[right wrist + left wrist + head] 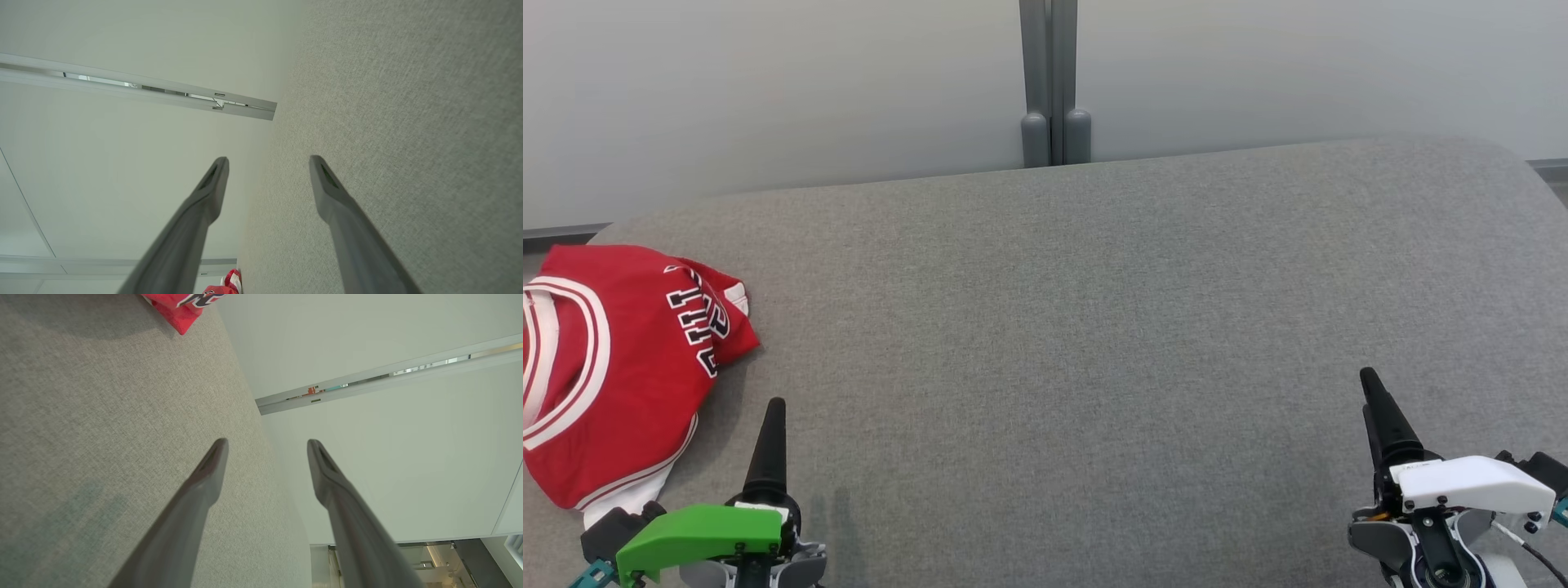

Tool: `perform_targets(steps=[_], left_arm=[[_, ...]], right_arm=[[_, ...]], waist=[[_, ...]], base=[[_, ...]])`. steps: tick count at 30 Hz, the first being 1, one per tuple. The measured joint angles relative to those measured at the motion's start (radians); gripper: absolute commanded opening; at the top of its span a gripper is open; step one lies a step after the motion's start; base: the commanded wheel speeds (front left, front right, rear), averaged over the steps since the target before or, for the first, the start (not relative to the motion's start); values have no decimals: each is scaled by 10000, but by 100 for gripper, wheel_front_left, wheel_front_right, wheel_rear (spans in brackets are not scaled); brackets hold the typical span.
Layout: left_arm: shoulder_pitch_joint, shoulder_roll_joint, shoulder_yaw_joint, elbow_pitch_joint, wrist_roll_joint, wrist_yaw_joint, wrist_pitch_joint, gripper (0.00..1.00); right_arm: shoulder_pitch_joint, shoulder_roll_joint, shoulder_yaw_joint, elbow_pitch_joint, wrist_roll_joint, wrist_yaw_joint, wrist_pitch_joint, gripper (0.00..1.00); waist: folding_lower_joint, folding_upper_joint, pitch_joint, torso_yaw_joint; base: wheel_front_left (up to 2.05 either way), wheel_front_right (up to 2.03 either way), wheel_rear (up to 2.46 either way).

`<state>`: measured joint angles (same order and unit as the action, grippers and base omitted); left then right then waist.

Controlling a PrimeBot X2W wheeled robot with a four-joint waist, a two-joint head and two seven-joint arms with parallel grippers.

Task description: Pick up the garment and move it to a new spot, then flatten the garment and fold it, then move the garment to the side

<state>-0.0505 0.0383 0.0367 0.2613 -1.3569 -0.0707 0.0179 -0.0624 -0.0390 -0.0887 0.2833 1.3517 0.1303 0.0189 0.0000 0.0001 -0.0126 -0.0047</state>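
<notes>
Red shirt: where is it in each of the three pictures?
Head view: the red shirt lies at the left edge, on the grey fabric surface.
Left wrist view: the red shirt peeks in at the top edge, left of middle.
Right wrist view: a small bit of the red shirt at the bottom edge, near the middle.
Shared landmark: the grey fabric surface under it.

The left gripper (773,408) is fitted with long, dark, tapering fingers (766,459) and a bright green cover (698,535) dotted with dark screws (739,548). The right gripper (1369,382) is capped in a white cover (1470,482), and a thin black cable (1531,551) is seen at its right
</notes>
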Motion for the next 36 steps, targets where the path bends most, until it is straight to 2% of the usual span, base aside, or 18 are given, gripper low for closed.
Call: perform_targets(steps=[12, 36], left_arm=[[121, 23, -412, -136, 2414, 284, -476, 100], [279, 115, -913, -29, 5691, 577, -1262, 100]], right_arm=[[172, -13, 88, -270, -2851, 0, -472, 100], [360, -33, 439, -376, -6247, 0, -1091, 100]], waist=[[0, 0, -129, 0], [0, 0, -352, 10]], base=[[0, 0, 0], [0, 0, 0]])
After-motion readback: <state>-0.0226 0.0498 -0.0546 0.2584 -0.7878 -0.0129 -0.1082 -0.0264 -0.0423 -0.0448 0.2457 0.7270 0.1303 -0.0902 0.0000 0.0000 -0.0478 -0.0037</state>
